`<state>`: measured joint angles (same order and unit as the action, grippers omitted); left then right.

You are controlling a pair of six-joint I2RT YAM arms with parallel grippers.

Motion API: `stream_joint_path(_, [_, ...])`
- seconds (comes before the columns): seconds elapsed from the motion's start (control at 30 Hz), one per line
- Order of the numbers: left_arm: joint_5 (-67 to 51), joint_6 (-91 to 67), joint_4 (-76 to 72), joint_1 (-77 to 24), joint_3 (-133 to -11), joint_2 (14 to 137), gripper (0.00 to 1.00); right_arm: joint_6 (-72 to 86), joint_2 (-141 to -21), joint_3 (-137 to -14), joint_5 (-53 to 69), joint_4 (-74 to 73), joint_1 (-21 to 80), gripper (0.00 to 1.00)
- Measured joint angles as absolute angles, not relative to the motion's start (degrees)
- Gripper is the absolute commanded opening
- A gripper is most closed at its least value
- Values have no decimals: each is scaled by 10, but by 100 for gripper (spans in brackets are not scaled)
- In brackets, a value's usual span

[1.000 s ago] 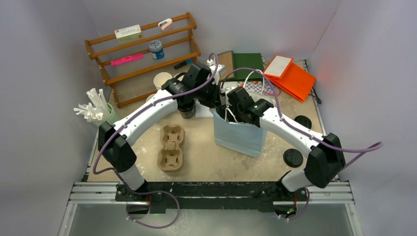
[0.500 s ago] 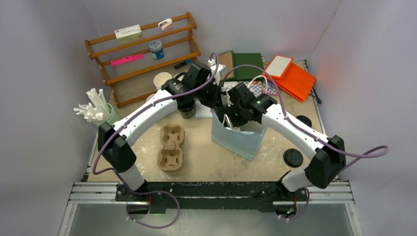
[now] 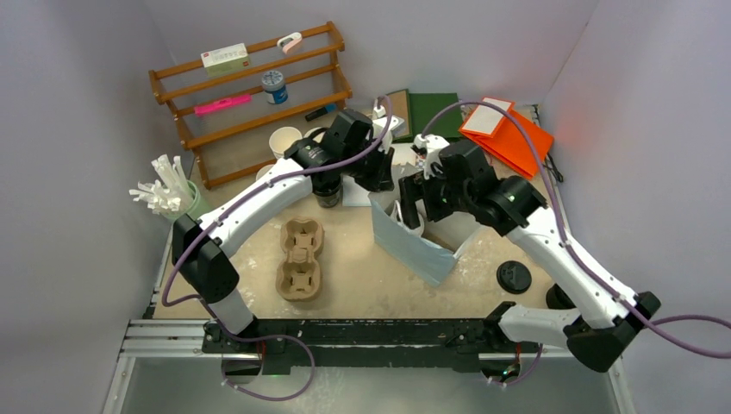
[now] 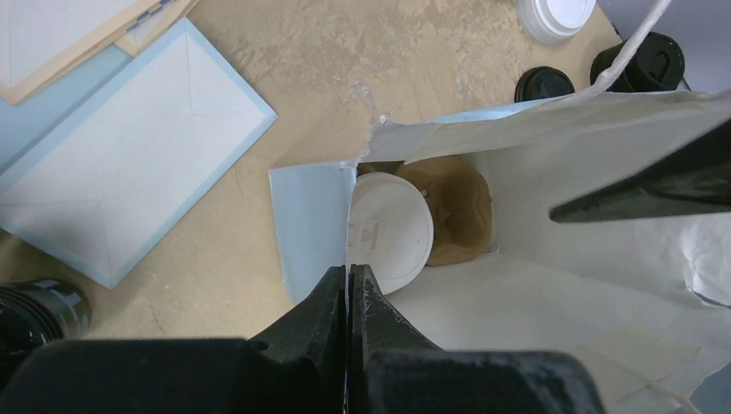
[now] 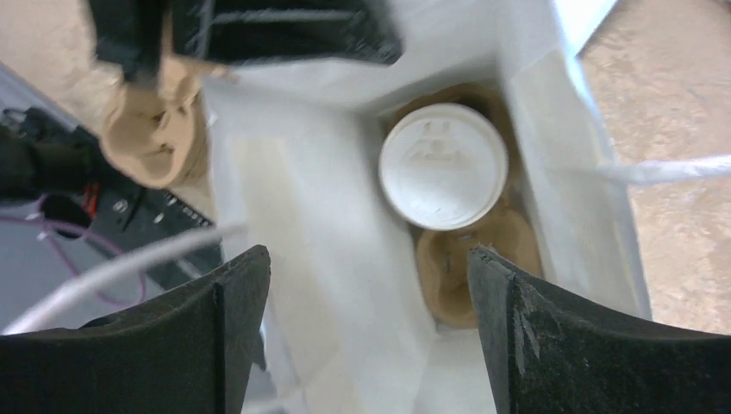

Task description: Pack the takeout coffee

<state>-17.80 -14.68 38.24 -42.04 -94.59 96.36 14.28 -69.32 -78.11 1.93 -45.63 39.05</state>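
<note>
The takeout coffee (image 5: 442,166) sits lidded deep inside the pale blue paper bag (image 3: 414,246), on a brown cardboard holder (image 5: 465,259) at the bottom. The left claw (image 4: 349,280) is pinched tight on the bag's rim. The right claw (image 5: 366,267) hangs over the mouth, fingers wide apart and holding nothing. My worry is the bag: it is only paper, and a tug from the left claw could tip it, cup and all. The white cord handle (image 5: 655,168) lies close to the right claw and could snag if that arm lifts.
</note>
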Motion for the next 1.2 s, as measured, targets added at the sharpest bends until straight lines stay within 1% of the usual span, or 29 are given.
stream_joint_path(0.17, [-190, -119, 345, -421, -937, 954, 0, 140, -649, -778, 66, -485, 390, 67])
stream_joint_path(0.3, [-205, -107, 316, -422, -931, 940, 0, 139, -635, -753, 92, -495, 391, 61])
stream_joint_path(0.5, [-212, -98, 299, -428, -931, 937, 0, 148, -636, -708, 130, -493, 392, 59])
stream_joint_path(0.8, [-212, -95, 297, -441, -933, 937, 0, 149, -635, -705, 135, -482, 394, 58])
stream_joint_path(1.1, [-205, -94, 296, -445, -945, 938, 0, 148, -608, -705, 128, -482, 394, 54])
stream_joint_path(1.2, [-202, -94, 296, -448, -947, 938, 0, 148, -591, -705, 125, -482, 394, 50])
